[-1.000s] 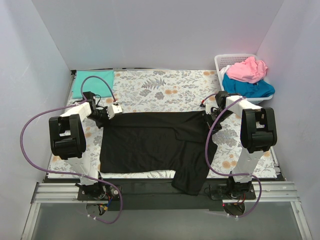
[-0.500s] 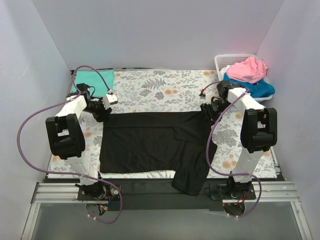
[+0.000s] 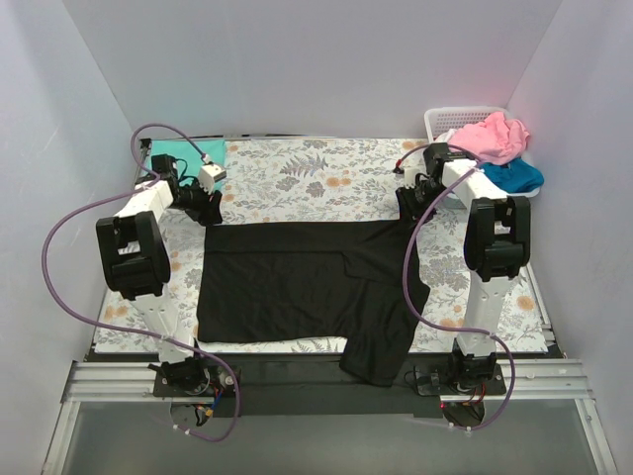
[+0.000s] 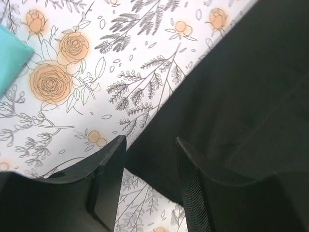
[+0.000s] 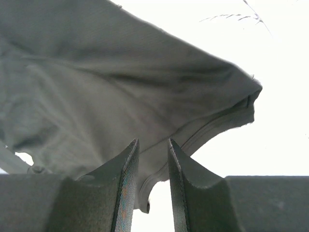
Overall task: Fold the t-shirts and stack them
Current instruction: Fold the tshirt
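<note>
Floral table cloth (image 3: 316,173), black t-shirt (image 3: 287,282) spread out, left hand (image 4: 149,142) parted

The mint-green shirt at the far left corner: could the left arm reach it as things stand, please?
Probably yes: the left gripper hangs open just beside the mint-green shirt, with nothing standing between.

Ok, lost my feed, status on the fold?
Left gripper, right gripper open, empty. Black t-shirt flat, one flap overhanging near edge. Nothing blocking.
</note>
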